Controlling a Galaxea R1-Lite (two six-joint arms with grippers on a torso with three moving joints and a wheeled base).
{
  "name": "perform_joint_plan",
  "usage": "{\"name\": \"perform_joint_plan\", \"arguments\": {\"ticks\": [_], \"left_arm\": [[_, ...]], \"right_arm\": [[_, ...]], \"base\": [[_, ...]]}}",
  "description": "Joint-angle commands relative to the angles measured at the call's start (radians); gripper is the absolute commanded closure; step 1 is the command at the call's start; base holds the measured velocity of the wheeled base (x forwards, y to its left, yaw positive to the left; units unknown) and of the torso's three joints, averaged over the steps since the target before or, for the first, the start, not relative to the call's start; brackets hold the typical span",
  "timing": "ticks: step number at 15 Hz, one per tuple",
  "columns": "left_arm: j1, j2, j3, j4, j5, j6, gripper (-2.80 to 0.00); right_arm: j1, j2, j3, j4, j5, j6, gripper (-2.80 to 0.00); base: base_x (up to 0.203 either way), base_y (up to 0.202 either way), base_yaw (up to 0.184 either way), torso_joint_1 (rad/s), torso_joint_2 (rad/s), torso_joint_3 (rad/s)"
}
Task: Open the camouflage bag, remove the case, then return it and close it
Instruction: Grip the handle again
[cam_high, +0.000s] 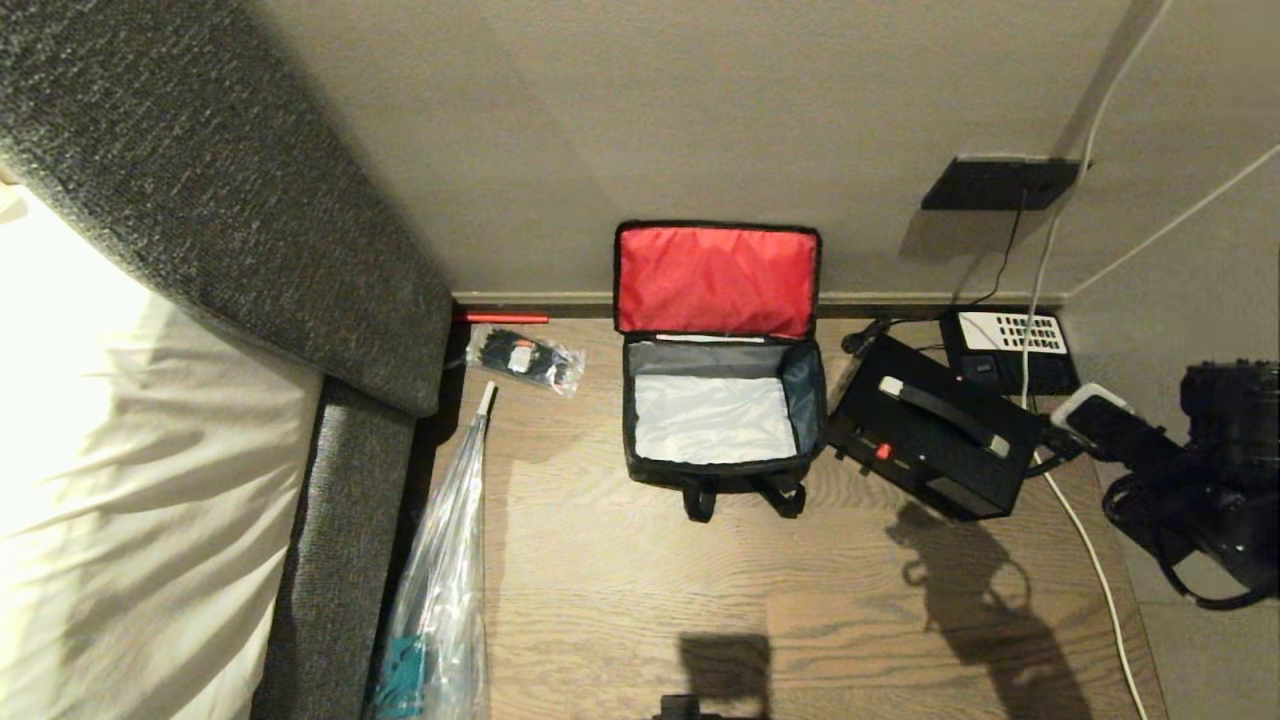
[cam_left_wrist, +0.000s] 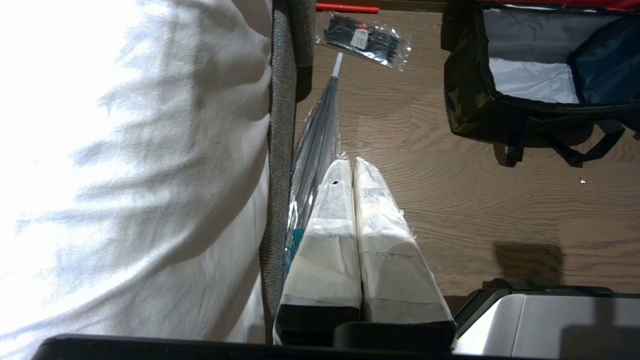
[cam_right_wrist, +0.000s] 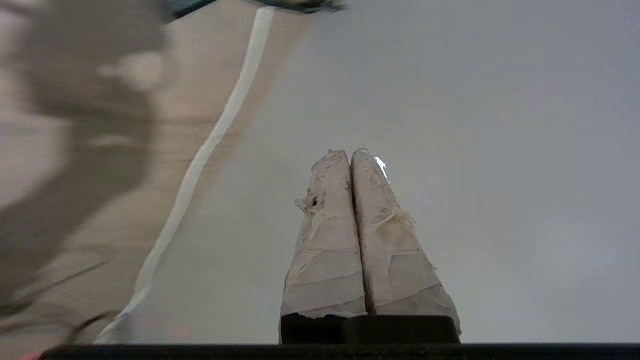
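Observation:
The camouflage bag (cam_high: 725, 478) stands open on the wooden floor against the wall. Its red-lined lid (cam_high: 715, 280) leans back, and the grey and white inside shows nothing in it. In the left wrist view the bag (cam_left_wrist: 467, 100) is at the far side. The black case (cam_high: 965, 475), with a grey handle on top, lies on the floor just right of the bag. My right arm (cam_high: 1225, 480) is at the right edge, apart from the case. The right gripper (cam_right_wrist: 351, 152) is shut and empty over a plain grey surface. The left gripper (cam_left_wrist: 352, 162) is shut and empty, hanging beside the bed.
A black telephone with a white keypad (cam_high: 1010, 350) sits behind the case, with a white cable (cam_high: 1095, 565) trailing along the floor. A small clear packet of black items (cam_high: 525, 358) and a folded clear umbrella lie left of the bag, beside the bed (cam_high: 100, 450).

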Motion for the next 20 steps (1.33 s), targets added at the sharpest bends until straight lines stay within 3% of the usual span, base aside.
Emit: {"name": "perform_joint_plan", "arguments": {"ticks": [1, 6, 16, 20], "left_arm": [[0.0, 0.0, 0.0, 0.0, 0.0, 0.0, 0.0], [0.0, 0.0, 0.0, 0.0, 0.0, 0.0, 0.0], [0.0, 0.0, 0.0, 0.0, 0.0, 0.0, 0.0], [0.0, 0.0, 0.0, 0.0, 0.0, 0.0, 0.0]], "right_arm": [[0.006, -0.122, 0.013, 0.113, 0.097, 0.04, 0.0], [0.008, -0.186, 0.032, 0.3, 0.248, 0.163, 0.0], [0.041, -0.362, 0.079, 0.33, 0.244, 0.217, 0.0], [0.044, -0.362, 0.075, 0.364, 0.242, 0.194, 0.0]], "base": [[0.0, 0.0, 0.0, 0.0, 0.0, 0.0], [0.0, 0.0, 0.0, 0.0, 0.0, 0.0], [0.0, 0.0, 0.0, 0.0, 0.0, 0.0], [0.0, 0.0, 0.0, 0.0, 0.0, 0.0]]}}
